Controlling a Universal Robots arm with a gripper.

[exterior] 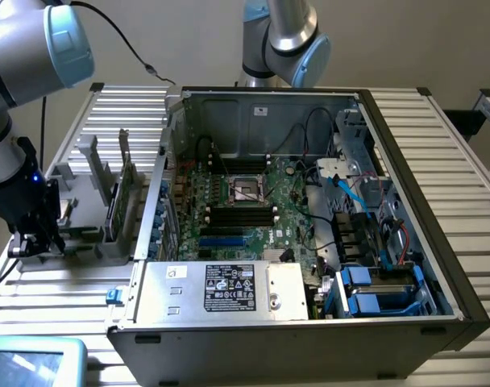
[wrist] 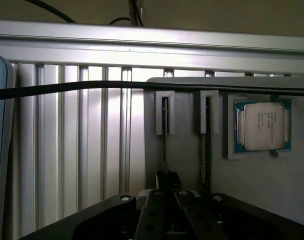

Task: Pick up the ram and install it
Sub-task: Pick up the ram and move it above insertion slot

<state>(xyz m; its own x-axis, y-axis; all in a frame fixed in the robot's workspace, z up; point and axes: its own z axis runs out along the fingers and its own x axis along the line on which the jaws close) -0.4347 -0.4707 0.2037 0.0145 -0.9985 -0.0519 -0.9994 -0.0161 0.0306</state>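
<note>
- Table (exterior: pixel 463 185): slatted aluminium, carrying everything.
- Case (exterior: pixel 229 347): open PC case lying flat mid-table, interior facing up. Motherboard (exterior: pixel 285 193) on its floor, with black slots (exterior: pixel 241 214) just beside the central socket. Silver power supply (exterior: pixel 229 290) along the near wall.
- Arm (exterior: pixel 35 48): reaches over the exterior view's left side of the table, wrist pointing down, outside the case.
- Holder (exterior: pixel 88 173): grey slotted fixture on the table, just beside the case on the exterior view's left. A tall green card (exterior: pixel 116 205) stands upright in it, between the gripper and the case wall.
- Wrist view, looking down on the holder (wrist: pixel 182 155): two narrow slot brackets side by side. A square silver processor (wrist: pixel 262 125) lies flat in its own recess beside them. A black cable (wrist: pixel 67 89) crosses the view above the brackets.
- Ram (wrist: pixel 164 145): seen edge-on as a thin dark line, standing upright in one slot bracket of the holder, well apart from the motherboard slots. A second stick (wrist: pixel 205 150) stands in the neighbouring bracket, untouched.
- Gripper (exterior: pixel 35 238) (wrist: pixel 167 176): low over the holder's outer end. Fingers pressed together, pinching the ram's upper edge. Ram seated in its bracket, not lifted.
</note>
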